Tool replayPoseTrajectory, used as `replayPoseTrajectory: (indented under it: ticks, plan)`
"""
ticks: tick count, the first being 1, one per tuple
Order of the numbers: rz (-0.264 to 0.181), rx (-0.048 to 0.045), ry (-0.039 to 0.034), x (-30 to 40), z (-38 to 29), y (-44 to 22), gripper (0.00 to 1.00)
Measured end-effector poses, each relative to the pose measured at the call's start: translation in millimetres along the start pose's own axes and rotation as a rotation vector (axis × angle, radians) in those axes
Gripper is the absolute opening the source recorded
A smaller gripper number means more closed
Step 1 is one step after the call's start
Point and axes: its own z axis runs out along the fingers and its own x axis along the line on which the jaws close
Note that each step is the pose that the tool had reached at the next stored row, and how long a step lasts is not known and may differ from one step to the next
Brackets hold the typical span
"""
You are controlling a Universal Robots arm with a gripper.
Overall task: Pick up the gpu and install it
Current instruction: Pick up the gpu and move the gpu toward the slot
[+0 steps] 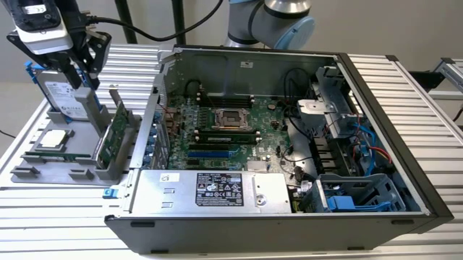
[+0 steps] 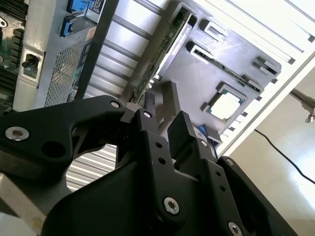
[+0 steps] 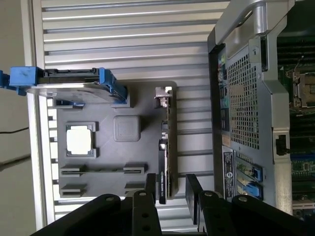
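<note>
Grey holder (image 1: 65,174) on the slatted desk (image 1: 65,216) carries, from the exterior view's left, a hard drive (image 1: 65,100) and the gpu (image 1: 116,135), upright on edge along the holder's side nearest the open computer case (image 1: 253,238). My hand (image 1: 84,76) hangs above the holder, fingers spread and empty. The gpu lies below, its long axis in line with the gap between them.

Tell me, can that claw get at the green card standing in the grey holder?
Probably yes. In the first wrist view the claw is open and lined up over the gpu, which stands upright in the grey holder with nothing over its top edge.
</note>
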Motion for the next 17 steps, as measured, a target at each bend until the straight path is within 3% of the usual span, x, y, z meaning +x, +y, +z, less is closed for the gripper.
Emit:
replayPoseTrajectory:
  ticks: [17]
  plan:
    - [0.000,0.0008,0.0105,0.0,7.7,-0.7,1.00]
